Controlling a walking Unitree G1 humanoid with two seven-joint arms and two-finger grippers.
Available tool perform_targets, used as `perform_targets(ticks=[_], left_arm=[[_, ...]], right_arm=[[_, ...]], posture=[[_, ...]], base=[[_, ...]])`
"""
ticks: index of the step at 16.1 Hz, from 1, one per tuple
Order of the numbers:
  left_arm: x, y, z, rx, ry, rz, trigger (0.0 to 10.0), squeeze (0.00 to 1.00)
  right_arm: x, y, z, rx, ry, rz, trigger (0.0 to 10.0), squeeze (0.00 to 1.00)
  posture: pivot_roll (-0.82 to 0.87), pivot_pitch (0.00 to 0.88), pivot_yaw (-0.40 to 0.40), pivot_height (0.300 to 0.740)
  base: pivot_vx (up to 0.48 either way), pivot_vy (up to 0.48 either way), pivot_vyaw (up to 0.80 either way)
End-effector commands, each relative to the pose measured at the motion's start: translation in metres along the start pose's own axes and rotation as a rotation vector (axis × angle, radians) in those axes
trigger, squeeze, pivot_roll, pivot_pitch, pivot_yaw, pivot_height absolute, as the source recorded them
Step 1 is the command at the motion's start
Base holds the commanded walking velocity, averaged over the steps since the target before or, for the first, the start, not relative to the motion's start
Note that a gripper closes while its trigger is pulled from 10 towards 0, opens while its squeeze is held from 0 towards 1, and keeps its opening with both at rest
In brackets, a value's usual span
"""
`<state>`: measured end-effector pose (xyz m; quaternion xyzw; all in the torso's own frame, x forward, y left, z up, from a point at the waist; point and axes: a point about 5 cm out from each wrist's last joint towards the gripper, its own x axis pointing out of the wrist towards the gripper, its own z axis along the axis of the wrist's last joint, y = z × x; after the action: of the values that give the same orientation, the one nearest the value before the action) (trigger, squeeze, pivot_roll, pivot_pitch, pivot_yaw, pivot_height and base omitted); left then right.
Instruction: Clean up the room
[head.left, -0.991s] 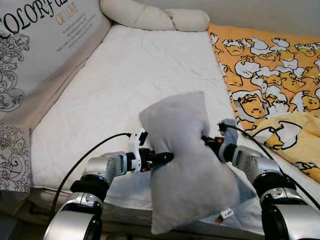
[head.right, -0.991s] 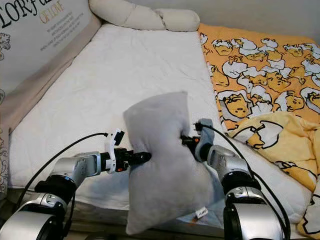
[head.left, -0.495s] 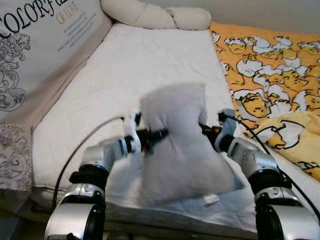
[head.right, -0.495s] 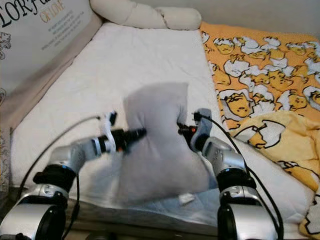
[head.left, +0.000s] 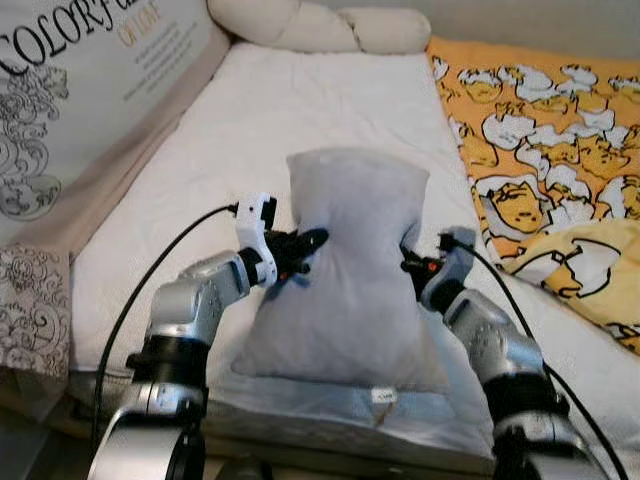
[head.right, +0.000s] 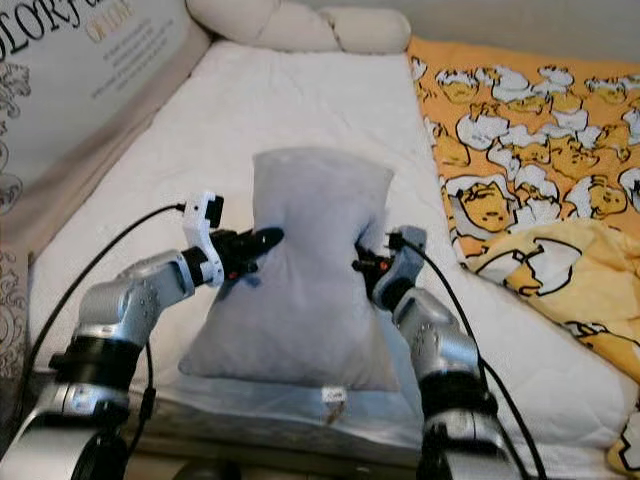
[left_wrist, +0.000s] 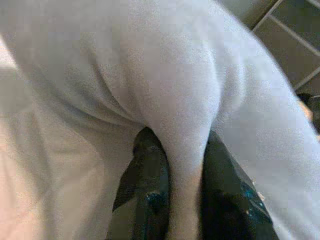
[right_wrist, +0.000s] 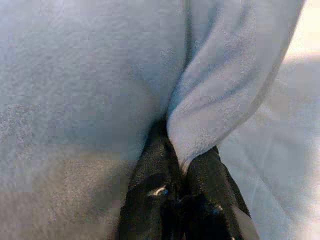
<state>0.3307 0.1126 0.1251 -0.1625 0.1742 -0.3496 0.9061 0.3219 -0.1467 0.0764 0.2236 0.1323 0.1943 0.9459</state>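
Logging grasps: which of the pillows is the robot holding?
The grey pillow, pinched at both sides by the left gripper and right gripper; the cream pillows lie untouched at the headboard.

One grey pillow (head.left: 345, 270) is held above one bed (head.left: 300, 110). Two claws reach it, the left claw (head.left: 305, 245) and the right claw (head.left: 408, 262), one at each side. One long cream bolster (head.left: 320, 25) lies at the head. One orange patterned blanket (head.left: 540, 130) covers the right side. One printed cushion (head.left: 70, 100) leans at the left.
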Motion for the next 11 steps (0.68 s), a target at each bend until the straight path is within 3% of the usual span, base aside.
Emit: perform_targets(ticks=[1,4,8,10,11], left_arm=[[0.003,-0.011,0.007,0.082,-0.018,-0.009,0.0,0.00],[0.000,-0.016,0.006,0.231,0.025,0.022,0.0,0.00],[0.000,-0.026,0.010,0.256,-0.016,0.015,0.0,0.00],[-0.001,-0.027,0.012,0.290,-0.026,0.030,0.0,0.00],[-0.003,-0.025,0.015,0.368,-0.040,0.071,0.0,0.00]], right_arm=[[0.001,0.011,0.009,-0.030,-0.066,0.036,0.0,0.00],[-0.005,0.013,0.007,0.015,-0.111,0.014,0.0,0.00],[-0.014,0.015,-0.005,-0.005,-0.075,-0.005,0.0,0.00],[-0.014,0.017,-0.002,-0.009,-0.110,-0.022,0.0,0.00],[-0.015,0.016,0.003,-0.037,-0.156,-0.063,0.0,0.00]], posture=[[-0.02,0.000,0.017,0.740],[-0.01,0.000,0.010,0.740],[-0.02,0.000,0.013,0.740],[-0.02,0.000,0.013,0.740],[-0.01,0.000,0.010,0.740]], base=[[0.000,0.000,0.00],[0.000,0.000,0.00],[0.000,0.000,0.00],[0.000,0.000,0.00],[0.000,0.000,0.00]])
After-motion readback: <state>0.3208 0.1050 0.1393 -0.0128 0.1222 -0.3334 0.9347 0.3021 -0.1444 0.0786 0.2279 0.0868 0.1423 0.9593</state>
